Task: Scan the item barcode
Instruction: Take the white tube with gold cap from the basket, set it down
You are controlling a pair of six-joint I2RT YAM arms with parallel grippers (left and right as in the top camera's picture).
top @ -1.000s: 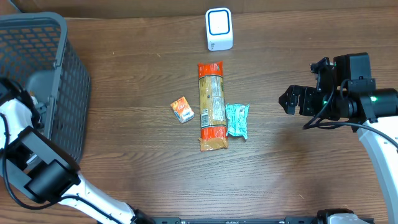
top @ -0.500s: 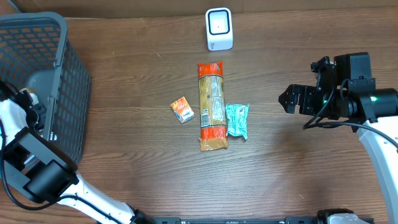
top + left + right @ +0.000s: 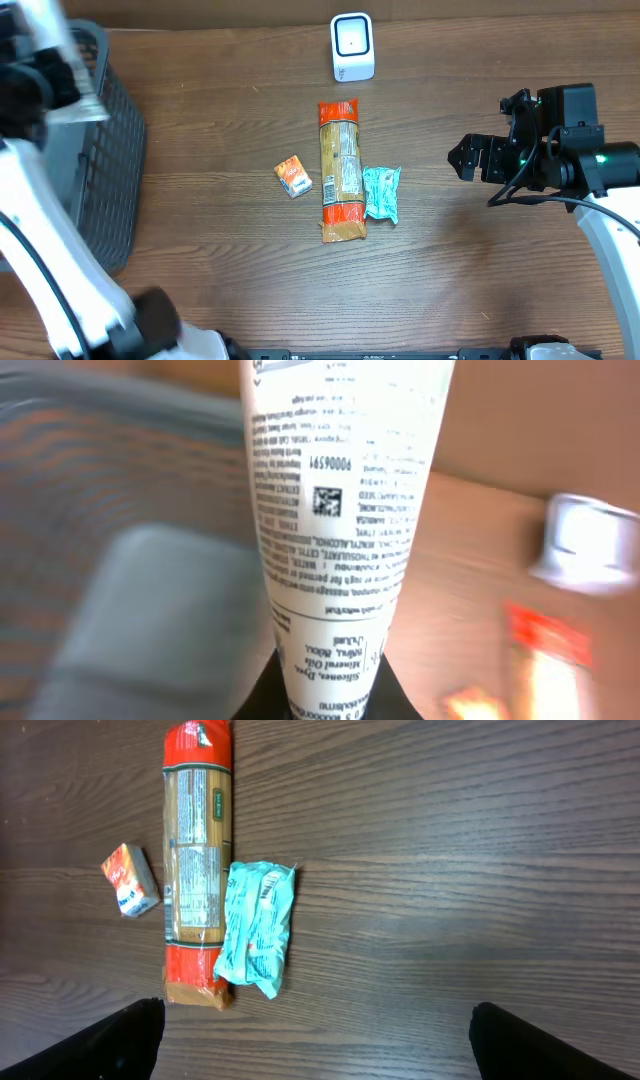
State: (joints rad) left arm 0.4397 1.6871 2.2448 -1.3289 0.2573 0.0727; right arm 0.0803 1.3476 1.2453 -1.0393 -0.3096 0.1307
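around: grey basket (image 3: 110,150) seen behind tube (image 3: 340,510); scanner (image 3: 352,47), pasta pack (image 3: 340,170) laid on table (image 3: 220,260) | tube: white, fine-printed (square code shown), clamped by left gripper (image 3: 322,700) | right gripper (image 3: 318,1035) spread apart

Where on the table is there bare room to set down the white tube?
Bare wood lies between the basket and the small orange box, along the near edge below the pasta pack, and between the teal packet and the right gripper. The middle is crowded.
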